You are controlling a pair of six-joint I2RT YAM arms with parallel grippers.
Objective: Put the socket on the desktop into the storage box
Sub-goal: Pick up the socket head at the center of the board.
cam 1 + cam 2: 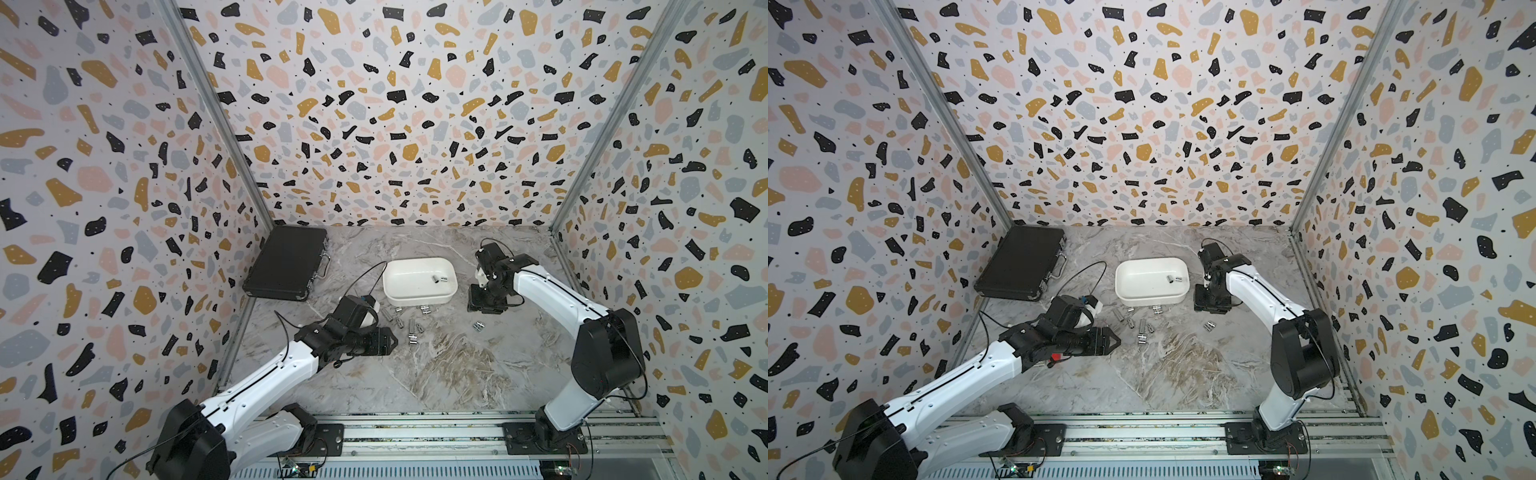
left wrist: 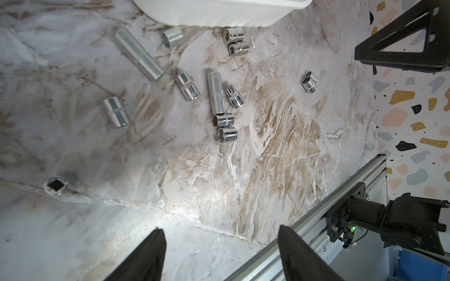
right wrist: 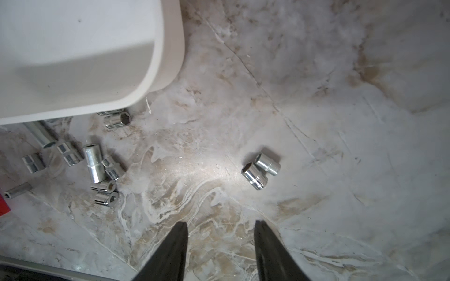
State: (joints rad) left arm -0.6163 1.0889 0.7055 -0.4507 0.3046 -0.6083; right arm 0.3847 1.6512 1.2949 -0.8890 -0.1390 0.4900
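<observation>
Entry, two arms, mine. Left arm: it reaches from the near-left base toward the middle of the desktop (image 1: 440,374), forearm sloping up and wrist laid nearly level. My left gripper (image 1: 390,341) hangs low over the marble, fingers spread wide with nothing between them. Right arm: it rises from the near-right base, elbow high, forearm slanting away and wrist bent down. My right gripper (image 3: 221,223) points at the desktop just beside the right end of the storage box (image 1: 419,298), fingers parted and empty. The storage box sits at far centre, with two small sockets (image 1: 439,279) lying in its right half. A socket cluster (image 1: 409,326) lies loose on the desktop just in front of the box's near wall, between my grippers, several pieces touching. A socket pair (image 3: 261,170), touching each other, lies apart on bare marble to the right of the cluster. A black case (image 1: 284,262) fills the far-left corner. Speckled walls close three sides, and an aluminium rail (image 1: 415,432) bounds the near edge. The strip along the near edge of the desktop lies bare.
</observation>
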